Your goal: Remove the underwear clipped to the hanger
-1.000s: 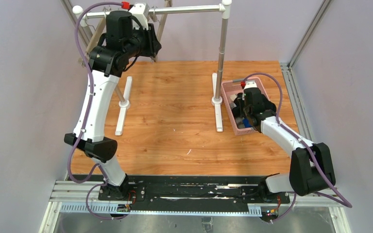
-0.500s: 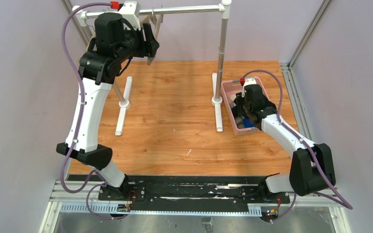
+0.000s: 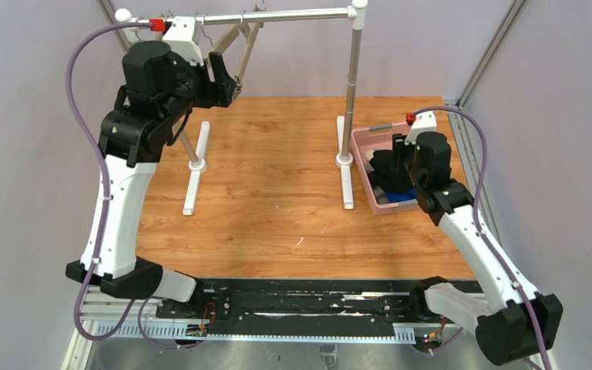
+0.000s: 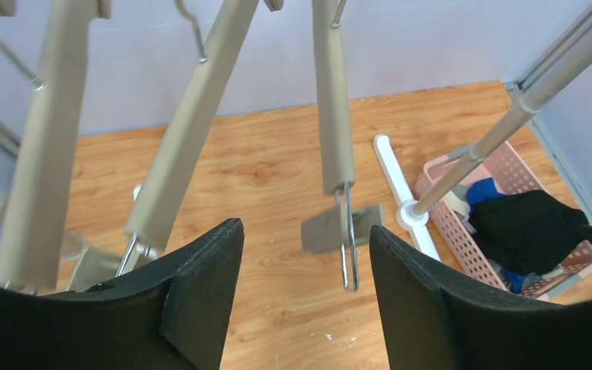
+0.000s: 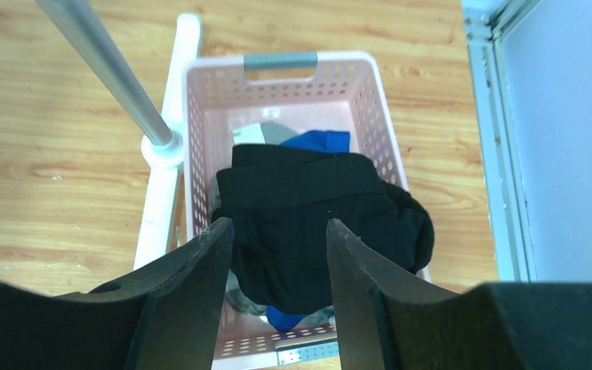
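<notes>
Underwear (image 5: 301,231) piled in a pink basket (image 5: 370,100).
The right gripper (image 5: 276,227) hangs spread above the basket, where black briefs (image 5: 308,193) cover blue briefs (image 5: 320,141) and grey briefs (image 5: 266,132). Farther back, the left gripper (image 4: 304,231), also spread, faces beige clip hangers (image 4: 333,100) on a metal rail (image 3: 293,14).

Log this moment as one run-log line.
left gripper: open, empty, at hangers | right gripper: open, empty, above basket | hanger clip: bare | basket: black briefs over blue briefs, grey briefs

basket (image 5: 194,154): table (image 3: 277,200) 3 o'clock, beside rack post (image 3: 351,92)
underwear (image 5: 308,208): in basket
hangers (image 4: 331,100): on rack rail (image 3: 293,14), 11 o'clock
</notes>
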